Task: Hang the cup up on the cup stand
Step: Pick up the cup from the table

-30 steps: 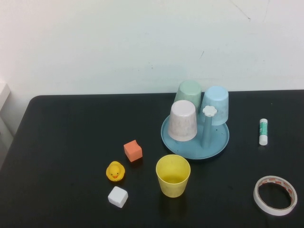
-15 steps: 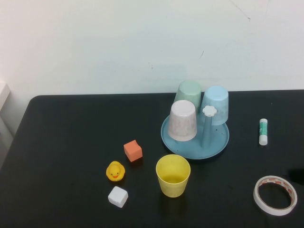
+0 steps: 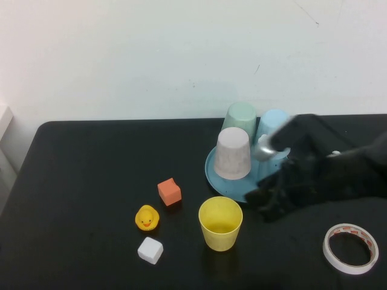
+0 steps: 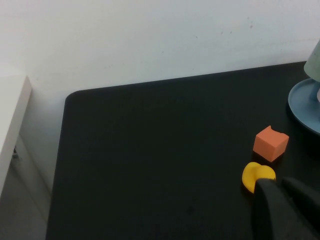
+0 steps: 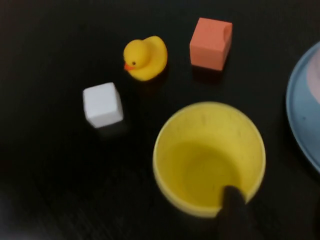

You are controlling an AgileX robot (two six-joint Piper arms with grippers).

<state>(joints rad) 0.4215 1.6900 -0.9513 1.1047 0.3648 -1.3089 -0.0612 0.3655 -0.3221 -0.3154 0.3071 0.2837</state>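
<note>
The yellow cup (image 3: pixel 220 223) stands upright, mouth up, in front of the teal cup stand (image 3: pixel 211 170); it is near the middle of the right wrist view (image 5: pixel 207 157). The stand holds an upturned pink cup (image 3: pixel 233 153), a green cup (image 3: pixel 240 116) and a blue cup (image 3: pixel 270 119). Its white flower knob (image 3: pixel 263 146) is partly hidden by my right arm. My right gripper (image 3: pixel 263 202) is blurred, just right of the yellow cup and in front of the stand. My left gripper (image 4: pixel 281 186) is shut and empty, seen only in the left wrist view, near the duck.
An orange cube (image 3: pixel 169 191), a yellow duck (image 3: pixel 147 218) and a white cube (image 3: pixel 150 250) lie left of the yellow cup. A tape roll (image 3: pixel 350 248) lies at the front right. A white wall runs behind the black table (image 3: pixel 91 181).
My right arm has come into the high view from the right and now stretches across the stand's front to beside the yellow cup. The objects have not moved.
</note>
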